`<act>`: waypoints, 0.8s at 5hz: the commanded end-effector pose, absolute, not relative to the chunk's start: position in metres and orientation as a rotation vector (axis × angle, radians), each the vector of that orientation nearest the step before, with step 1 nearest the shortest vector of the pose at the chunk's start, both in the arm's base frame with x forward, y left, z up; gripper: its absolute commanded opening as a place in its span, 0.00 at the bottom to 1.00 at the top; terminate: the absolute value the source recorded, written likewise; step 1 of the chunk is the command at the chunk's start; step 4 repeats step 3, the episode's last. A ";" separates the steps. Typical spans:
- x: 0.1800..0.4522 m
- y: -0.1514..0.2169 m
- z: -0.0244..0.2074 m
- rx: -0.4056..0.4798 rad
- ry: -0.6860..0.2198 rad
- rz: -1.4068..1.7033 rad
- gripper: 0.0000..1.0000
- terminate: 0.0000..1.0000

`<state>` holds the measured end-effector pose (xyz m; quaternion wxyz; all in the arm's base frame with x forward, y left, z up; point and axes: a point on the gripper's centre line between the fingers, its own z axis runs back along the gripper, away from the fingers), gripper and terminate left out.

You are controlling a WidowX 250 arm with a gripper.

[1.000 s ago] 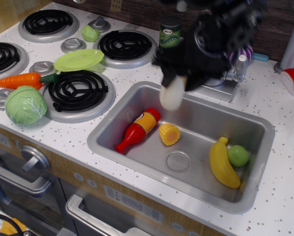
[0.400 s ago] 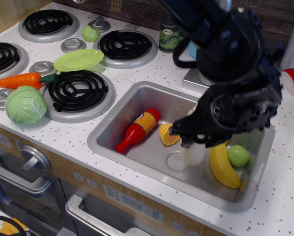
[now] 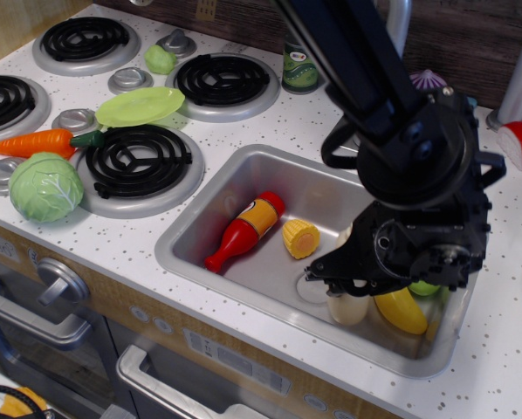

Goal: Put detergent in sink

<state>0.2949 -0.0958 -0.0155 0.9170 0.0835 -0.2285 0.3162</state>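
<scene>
A white speckled tabletop carries coiled black burners on the left and a brushed-steel sink with rounded corners on the right. Over the sink's right half hangs a bulky black robot arm, its gripper pointing down into the basin. Directly beneath the jaws lies the detergent, a smooth cream-white plastic bottle, its long axis roughly level, crosswise in the jaws, and its base at or very near the steel floor, just right of the round drain. Both ends of the bottle show, on either side of the jaws; the middle is hidden behind the black housing. The jaws appear clenched around its middle, though the contact itself is masked, so the hold is a judgement. The bottle is already inside the basin, so the coming move turns on the release: the jaws sit across the bottle and would need to let go and lift clear. Around it lie a glossy red-and-yellow ketchup bottle on its side, a ridged yellow piece of corn, a curved banana touching or just beside the bottle, and a green fruit, mostly hidden. A green-labelled can stands behind the sink.
</scene>
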 end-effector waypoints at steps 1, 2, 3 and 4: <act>0.300 -0.105 -0.020 0.123 -0.534 0.671 1.00 0.00; 0.300 -0.105 -0.020 0.123 -0.534 0.671 1.00 0.00; 0.300 -0.105 -0.020 0.123 -0.534 0.671 1.00 1.00; 0.300 -0.105 -0.020 0.123 -0.534 0.671 1.00 1.00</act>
